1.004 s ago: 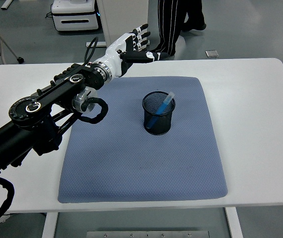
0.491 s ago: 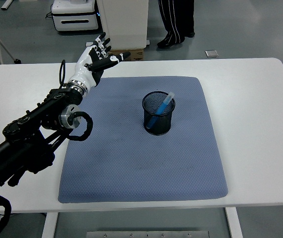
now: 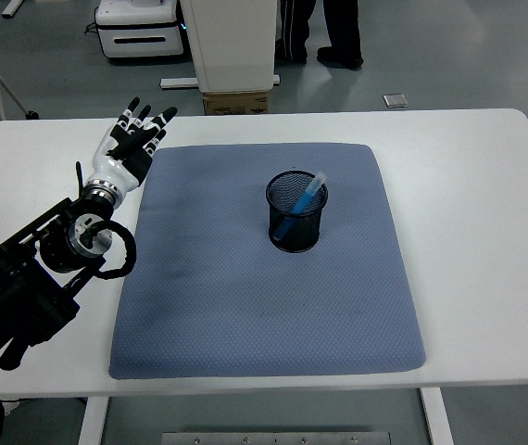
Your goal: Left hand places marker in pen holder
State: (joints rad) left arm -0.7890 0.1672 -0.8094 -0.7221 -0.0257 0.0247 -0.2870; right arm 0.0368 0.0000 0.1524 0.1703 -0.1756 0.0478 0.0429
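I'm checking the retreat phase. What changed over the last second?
The left hand, open and empty, pulled back leftward and toward the robot, off the blue mat. The person's legs at the top shifted. The marker stayed in the pen holder.

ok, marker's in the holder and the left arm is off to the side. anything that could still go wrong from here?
Two risks, both modest:
1. The marker leans against the rim of the mesh pen holder, its cap sticking out above. A table bump could shift it or rock the holder.
2. The left hand is open, fingers spread, at the left edge of the blue mat. If the arm drags low, it could catch the mat and move the holder standing on it.
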